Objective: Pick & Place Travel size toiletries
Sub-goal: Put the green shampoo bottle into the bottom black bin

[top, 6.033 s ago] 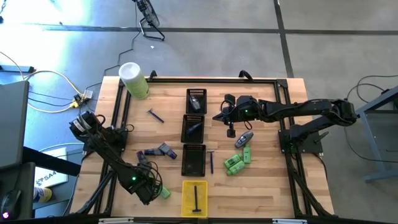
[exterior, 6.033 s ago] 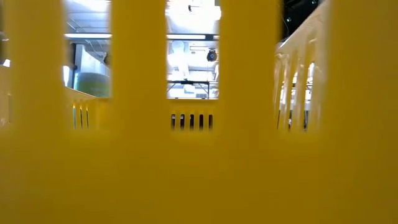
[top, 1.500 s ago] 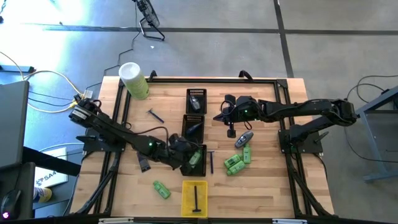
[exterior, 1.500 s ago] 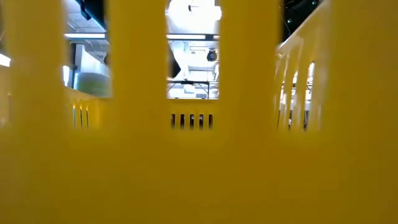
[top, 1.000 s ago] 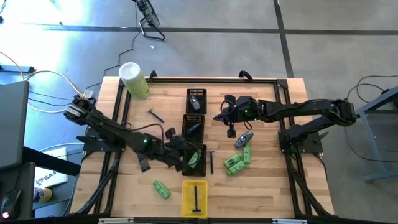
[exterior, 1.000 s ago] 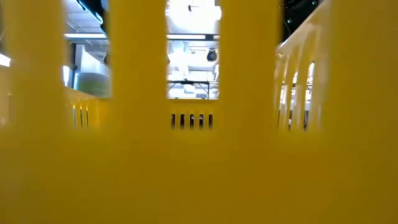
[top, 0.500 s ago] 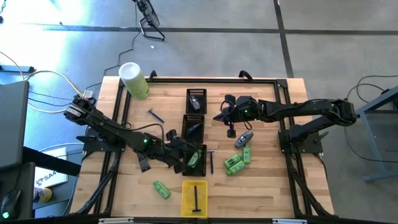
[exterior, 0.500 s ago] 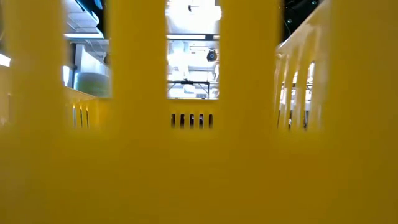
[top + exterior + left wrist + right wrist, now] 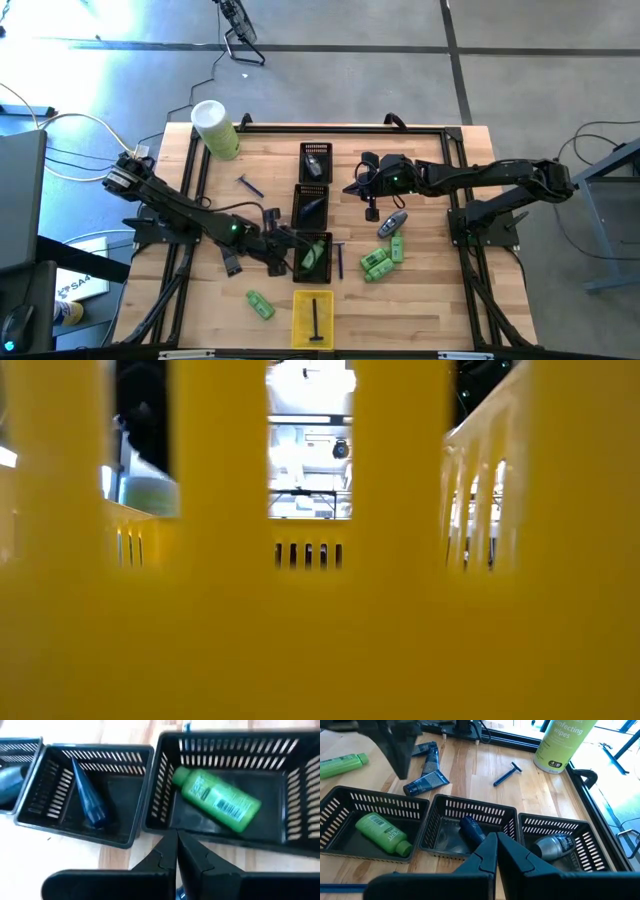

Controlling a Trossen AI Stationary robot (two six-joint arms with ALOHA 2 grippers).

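Since a moment ago your left gripper [image 9: 283, 262] has backed off the black tray [image 9: 312, 270], jaws shut, empty; green bottle [image 9: 309, 254] lies inside. Next loose bottle [image 9: 259, 305] sits nearer it, long axis diagonal. Right gripper [image 9: 371, 211] shut, empty.

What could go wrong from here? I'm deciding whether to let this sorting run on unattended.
The left claw, shut and empty, sits right beside the black tray holding the green bottle; a careless pull-away could nudge that tray. The tubes lie overlapping, so a grab may lift two or slip. The razor lies flat and thin on the table, likely hard to pinch.
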